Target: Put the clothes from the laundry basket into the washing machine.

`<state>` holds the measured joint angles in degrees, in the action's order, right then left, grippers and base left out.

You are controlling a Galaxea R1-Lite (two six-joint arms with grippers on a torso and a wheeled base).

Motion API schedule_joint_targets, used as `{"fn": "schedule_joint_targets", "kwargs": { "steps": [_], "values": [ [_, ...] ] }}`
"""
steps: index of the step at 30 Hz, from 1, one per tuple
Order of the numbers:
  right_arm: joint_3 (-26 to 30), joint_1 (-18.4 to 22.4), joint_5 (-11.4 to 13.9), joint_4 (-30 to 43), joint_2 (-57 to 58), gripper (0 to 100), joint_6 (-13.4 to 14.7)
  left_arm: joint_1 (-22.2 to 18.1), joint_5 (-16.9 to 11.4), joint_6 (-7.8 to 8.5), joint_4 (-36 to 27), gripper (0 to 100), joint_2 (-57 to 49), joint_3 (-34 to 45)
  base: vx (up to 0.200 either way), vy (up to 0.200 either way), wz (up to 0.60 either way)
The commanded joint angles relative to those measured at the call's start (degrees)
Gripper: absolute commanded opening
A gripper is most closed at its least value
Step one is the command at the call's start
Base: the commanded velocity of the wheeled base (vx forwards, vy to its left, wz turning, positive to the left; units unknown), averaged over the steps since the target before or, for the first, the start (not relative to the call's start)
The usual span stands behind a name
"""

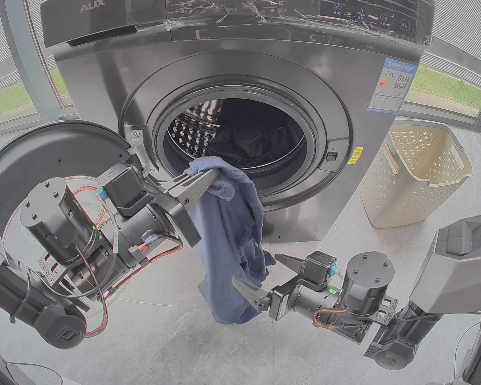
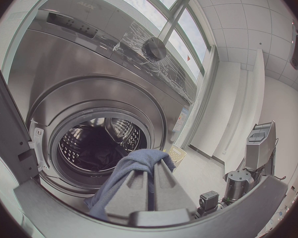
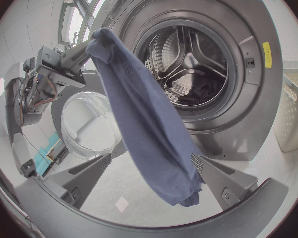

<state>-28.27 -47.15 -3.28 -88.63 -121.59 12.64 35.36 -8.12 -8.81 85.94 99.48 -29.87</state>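
Blue garment (image 1: 230,241) hangs in front of the washing machine (image 1: 304,54), pinched by its top fold in the left gripper (image 1: 212,175), whose fingers are clamped together on the cloth just outside the lower-left rim of the machine's round opening (image 1: 235,135). Most of the fabric falls well below that opening, down the machine's front toward the floor. The right gripper (image 1: 256,269) sits lower in front of the machine with its jaws spread apart. The garment's tail hangs between them, ungripped. A dark garment (image 1: 251,140) already lies inside the drum. The machine's door (image 1: 43,151) stands swung open on its left side, close behind the left arm. The laundry basket (image 1: 417,172) sits on the floor at the machine's right.

The likely trouble is the long tail. Should the top go in alone, the loose length could drape over the opening's lower lip and be left hanging outside, or catch on the door hinge (image 1: 136,143) beside the rim. The hold looks like a narrow pinch on a fold, so a tug from the right gripper, if it closes and pulls away from the machine, could strip the cloth free and drop it on the floor. The left arm has little room between door and rim and could knock the door.
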Motion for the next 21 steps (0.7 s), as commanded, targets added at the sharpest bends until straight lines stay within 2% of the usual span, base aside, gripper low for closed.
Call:
{"fn": "schedule_joint_targets", "kwargs": {
  "steps": [1,5,11,12,17,21],
  "values": [
    [0.3,-2.0,1.2,0.0,0.0,100,1.2,-0.4,0.3,-0.06,0.0,0,0.2,-0.7,0.0,0.0,0.0],
    [0.1,-2.5,1.5,0.0,-0.1,100,1.6,-0.9,0.9,0.02,0.0,0,0.2,-1.4,0.0,0.0,0.0],
    [-2.2,-2.1,3.9,0.0,-0.7,100,2.1,-0.9,1.2,0.02,0.0,0,0.0,-2.1,0.0,0.0,0.0],
    [-5.0,-1.7,4.2,0.0,-2.2,100,2.4,-0.8,1.2,0.02,0.0,0,-0.3,-2.0,0.0,0.0,0.0],
    [-10.0,-0.4,4.9,0.2,-4.9,100,2.4,-0.7,1.2,0.02,0.1,0,-0.5,-2.0,0.0,0.0,0.0],
    [-14.8,2.5,5.6,0.1,-8.8,100,2.5,-0.6,1.2,0.02,1.1,0,-0.5,-1.9,0.0,0.0,0.0]
  ]
}}
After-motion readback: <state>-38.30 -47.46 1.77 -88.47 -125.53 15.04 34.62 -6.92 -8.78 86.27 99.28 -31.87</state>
